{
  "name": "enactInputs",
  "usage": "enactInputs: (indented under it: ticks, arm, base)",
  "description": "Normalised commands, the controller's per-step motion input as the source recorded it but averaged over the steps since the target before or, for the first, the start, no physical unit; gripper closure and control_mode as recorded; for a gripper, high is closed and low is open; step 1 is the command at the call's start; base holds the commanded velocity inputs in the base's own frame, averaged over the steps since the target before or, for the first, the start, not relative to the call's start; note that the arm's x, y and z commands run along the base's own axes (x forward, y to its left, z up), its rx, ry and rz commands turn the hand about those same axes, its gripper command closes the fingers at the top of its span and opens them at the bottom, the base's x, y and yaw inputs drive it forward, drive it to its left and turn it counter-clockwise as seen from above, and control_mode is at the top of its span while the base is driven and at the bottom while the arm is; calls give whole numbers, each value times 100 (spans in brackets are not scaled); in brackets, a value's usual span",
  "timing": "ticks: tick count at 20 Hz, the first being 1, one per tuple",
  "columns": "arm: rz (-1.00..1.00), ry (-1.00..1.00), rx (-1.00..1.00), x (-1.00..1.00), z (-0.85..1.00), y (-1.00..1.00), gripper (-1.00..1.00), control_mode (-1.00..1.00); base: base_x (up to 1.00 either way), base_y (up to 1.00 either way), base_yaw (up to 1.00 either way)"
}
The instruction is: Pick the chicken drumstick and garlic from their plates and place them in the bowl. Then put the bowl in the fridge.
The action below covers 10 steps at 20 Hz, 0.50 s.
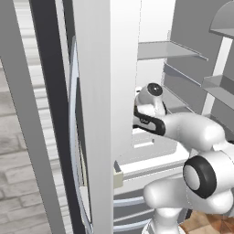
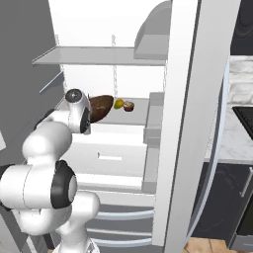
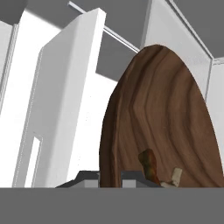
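Rendered home kitchen. Open fridge (image 2: pixel 148 74) up front: white inside, grey shelves (image 2: pixel 99 55), drawers below, door bins (image 1: pixel 219 87). Beyond the door on the right, marbled worktop (image 2: pixel 237 133) over dark cabinets (image 2: pixel 222 197), black cooktop edge (image 2: pixel 245 118). Grey brick-pattern wall (image 1: pixel 13 151) on the left, wood floor (image 1: pixel 210 224).

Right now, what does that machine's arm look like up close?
A glossy white arm built from fat rounded segments, joined by black ring-shaped joints. Its wrist end carries a dark round cap and a black band with small pale markings. No loose cables show. The pincer itself is not clearly visible.
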Motion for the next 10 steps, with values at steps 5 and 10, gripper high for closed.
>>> enactInputs:
  ticks: [5,10]
  arm:
    - [4,0,0,33,-13,0,100,-100]
    - [1,0,0,35,-13,0,100,-100]
  base:
    - [0,0,0]
    - [0,0,0]
